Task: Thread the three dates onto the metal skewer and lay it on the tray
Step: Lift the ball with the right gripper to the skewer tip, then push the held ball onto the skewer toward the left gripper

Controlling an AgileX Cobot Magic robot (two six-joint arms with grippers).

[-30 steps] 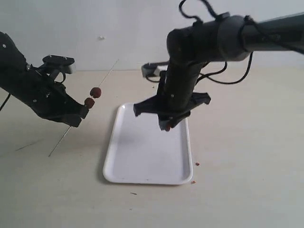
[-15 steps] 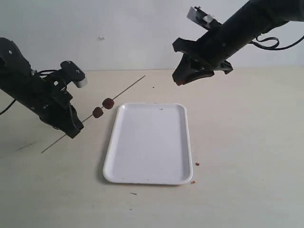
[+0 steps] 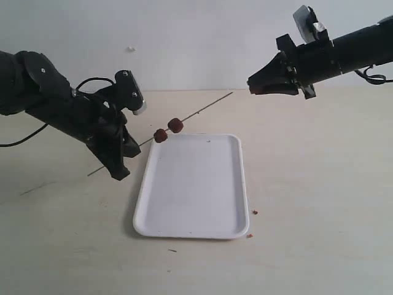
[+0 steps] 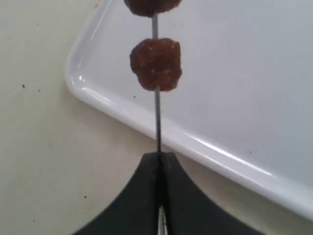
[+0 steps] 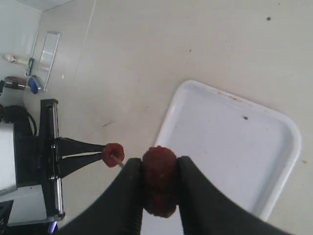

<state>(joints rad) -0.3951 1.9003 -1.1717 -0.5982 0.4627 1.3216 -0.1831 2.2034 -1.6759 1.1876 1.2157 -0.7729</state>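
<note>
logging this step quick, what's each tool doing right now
Left tool: closed on the skewer, which carries two dates.
Right tool: closed on the third date.

Exterior cam is looking slightly down across the table [image 3: 319, 184] toward the wall [image 3: 184, 43]. Left wrist cam is looking close along the skewer [image 4: 157, 117]; right wrist cam is viewing from higher. All three are sharing the tray [image 3: 190, 184].

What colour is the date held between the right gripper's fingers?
Dark reddish-brown; the date shows best in the right wrist view.
</note>
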